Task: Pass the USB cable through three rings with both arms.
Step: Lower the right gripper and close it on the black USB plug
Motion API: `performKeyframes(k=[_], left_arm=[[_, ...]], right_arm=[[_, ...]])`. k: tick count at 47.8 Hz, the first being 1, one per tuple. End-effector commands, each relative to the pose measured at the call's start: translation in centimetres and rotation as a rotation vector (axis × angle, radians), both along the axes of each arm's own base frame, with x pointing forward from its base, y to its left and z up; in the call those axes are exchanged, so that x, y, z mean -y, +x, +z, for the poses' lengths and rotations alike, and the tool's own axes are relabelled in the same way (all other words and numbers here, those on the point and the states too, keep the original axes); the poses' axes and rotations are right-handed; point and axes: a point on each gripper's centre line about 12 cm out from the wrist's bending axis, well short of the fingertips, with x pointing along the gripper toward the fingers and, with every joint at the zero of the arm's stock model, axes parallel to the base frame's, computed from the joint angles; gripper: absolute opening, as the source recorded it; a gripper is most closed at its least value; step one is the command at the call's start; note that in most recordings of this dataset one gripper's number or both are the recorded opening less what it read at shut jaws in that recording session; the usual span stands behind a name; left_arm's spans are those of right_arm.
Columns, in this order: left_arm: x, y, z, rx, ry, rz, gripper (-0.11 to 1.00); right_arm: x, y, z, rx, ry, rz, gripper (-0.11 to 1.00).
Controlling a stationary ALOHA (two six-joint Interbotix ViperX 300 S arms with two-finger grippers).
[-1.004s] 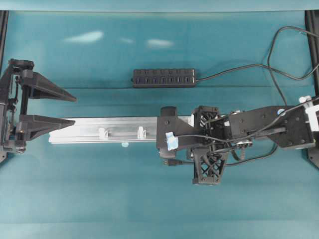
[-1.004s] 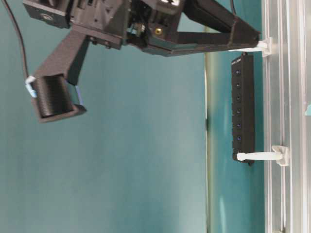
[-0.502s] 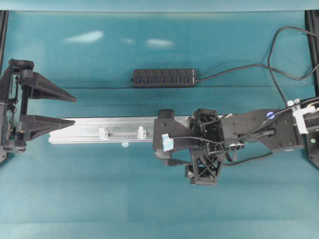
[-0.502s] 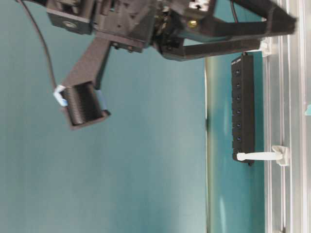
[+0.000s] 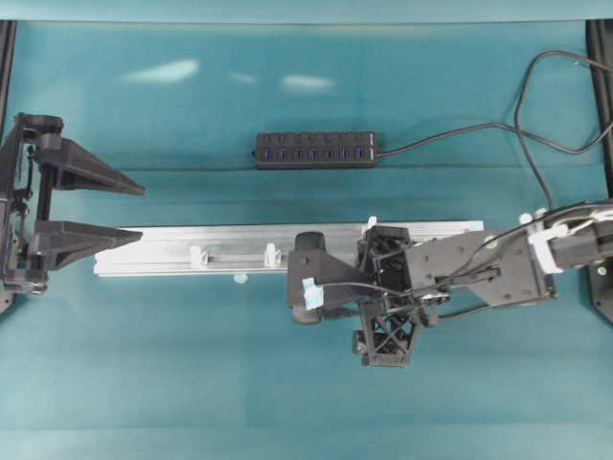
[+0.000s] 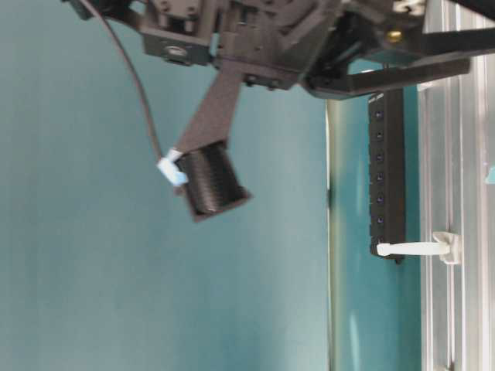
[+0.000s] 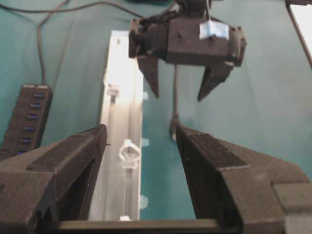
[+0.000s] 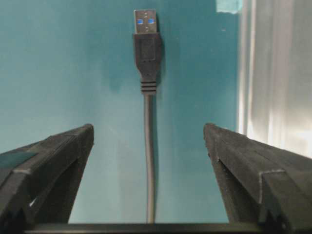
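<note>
The right gripper point(image 8: 148, 146) has its fingers point(image 8: 53, 161) wide open and holds nothing. The USB cable point(image 8: 148, 161) lies flat on the teal bench point(image 5: 192, 364) between them, apart from both, with its plug point(image 8: 146, 46) pointing away from the wrist camera. The cable is just beside the aluminium rail point(image 5: 230, 247), on its near side in the overhead view.

The left gripper point(image 5: 129, 211) waits at the left end of the rail, its fingers point(image 7: 63, 165) also open and empty. Two white rings point(image 5: 198, 256) stand on the rail; a third is probably hidden under the right arm. The USB hub point(image 5: 314, 149) lies well apart.
</note>
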Motion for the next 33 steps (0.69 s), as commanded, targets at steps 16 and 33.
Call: performKeyframes(k=[16,33], left_arm=[[0.0,0.0,0.7,0.024,0.006,-0.003,0.68],[0.0,-0.1,0.7,0.026,0.009,-0.003,0.68]], right_arm=[[-0.2,0.6,-1.5,0.024,0.02,-0.067,0.6],[0.0,0.1,-2.2,0.003,0.012,-0.065,0.59]])
